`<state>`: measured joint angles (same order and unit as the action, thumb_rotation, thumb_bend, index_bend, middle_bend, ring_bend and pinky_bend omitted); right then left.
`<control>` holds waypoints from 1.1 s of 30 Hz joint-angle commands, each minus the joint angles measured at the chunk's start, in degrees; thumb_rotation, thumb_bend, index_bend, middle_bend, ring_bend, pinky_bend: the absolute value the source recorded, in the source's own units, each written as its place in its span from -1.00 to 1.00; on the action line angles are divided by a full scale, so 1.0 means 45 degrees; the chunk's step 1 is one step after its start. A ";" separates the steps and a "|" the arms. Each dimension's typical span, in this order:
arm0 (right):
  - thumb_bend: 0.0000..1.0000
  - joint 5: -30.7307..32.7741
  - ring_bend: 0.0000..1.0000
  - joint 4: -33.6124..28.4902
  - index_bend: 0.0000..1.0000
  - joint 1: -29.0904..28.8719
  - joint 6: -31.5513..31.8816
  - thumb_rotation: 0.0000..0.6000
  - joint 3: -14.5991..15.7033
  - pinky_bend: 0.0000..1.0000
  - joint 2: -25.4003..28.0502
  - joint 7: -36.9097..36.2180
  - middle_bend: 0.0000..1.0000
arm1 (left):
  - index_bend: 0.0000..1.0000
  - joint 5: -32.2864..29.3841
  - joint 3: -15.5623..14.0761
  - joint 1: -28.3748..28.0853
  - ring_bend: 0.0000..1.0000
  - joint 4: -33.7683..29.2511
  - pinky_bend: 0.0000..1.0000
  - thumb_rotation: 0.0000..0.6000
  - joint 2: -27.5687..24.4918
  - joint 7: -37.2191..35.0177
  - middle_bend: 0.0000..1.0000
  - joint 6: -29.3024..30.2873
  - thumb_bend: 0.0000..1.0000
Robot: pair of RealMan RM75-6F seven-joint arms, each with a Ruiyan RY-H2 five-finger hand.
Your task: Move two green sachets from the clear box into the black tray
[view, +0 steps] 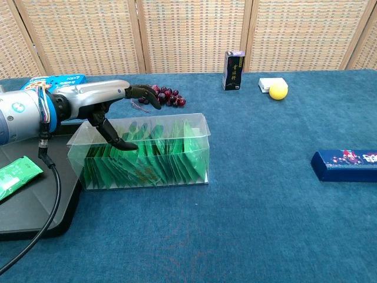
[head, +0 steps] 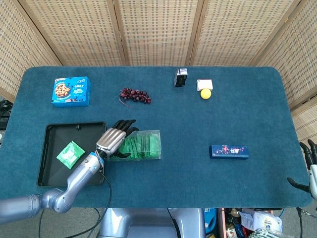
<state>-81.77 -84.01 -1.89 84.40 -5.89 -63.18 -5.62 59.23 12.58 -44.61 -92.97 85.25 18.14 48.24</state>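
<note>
The left arm is reaching in from the near left corner of the table, its forearm crossing the near right corner of the black tray as seen from the head view. The left hand is over the left end of the clear box, palm down, with the dark fingers curving forward and down over the box's clear lid. The thumb is dipping down toward the upright green sachets packed in a row inside. Whether the thumb tip is touching a sachet, or the hand has hold of anything, I cannot tell.

One loose green sachet is lying flat in the black tray, toward its middle, well apart from the hand. The tray is sitting just left of the clear box.

The right hand is showing only at the far right edge of the head view, off the table's near right corner, fingers pointing upward and spread, thumb sticking out to the side, holding nothing.

Elsewhere on the blue table a dark blue carton is lying to the right of the clear box, and a bunch of grapes is sitting beyond it.
</note>
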 commanded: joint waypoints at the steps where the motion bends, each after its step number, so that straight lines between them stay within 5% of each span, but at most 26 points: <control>1: -1.00 -0.0198 -1.00 0.0024 -1.00 -0.0005 0.0130 1.00 0.0084 -1.00 -0.0031 0.0047 -1.00 | -0.56 -0.0182 -0.0033 -0.0111 -1.00 -0.0076 -1.00 1.00 -0.0083 0.0098 -1.00 -0.0037 -0.26; 6: -1.00 -0.0298 -1.00 -0.0039 -1.00 -0.0002 0.0181 1.00 0.0133 -1.00 -0.0035 0.0118 -1.00 | -0.48 -0.0522 0.0052 -0.0293 -1.00 -0.0312 -1.00 1.00 -0.0385 -0.0046 -1.00 -0.0191 -0.04; 17: -1.00 -0.0245 -1.00 -0.0067 -1.00 -0.0024 0.0107 1.00 0.0142 -1.00 -0.0013 0.0077 -1.00 | -0.45 -0.1383 0.0537 -0.0517 -1.00 -0.0811 -1.00 1.00 -0.1524 -0.1170 -1.00 -0.0547 0.00; 33: -1.00 -0.0163 -1.00 -0.0184 -1.00 0.0026 0.0185 1.00 0.0111 -1.00 0.0069 0.0108 -1.00 | -0.44 -0.2687 0.1417 -0.1564 -1.00 0.0599 -1.00 1.00 -0.3045 -0.4076 -1.00 -0.3957 0.13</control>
<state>-82.50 -84.83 -1.77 85.24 -5.40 -62.87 -5.14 47.17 18.78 -51.37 -90.72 71.90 0.39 30.99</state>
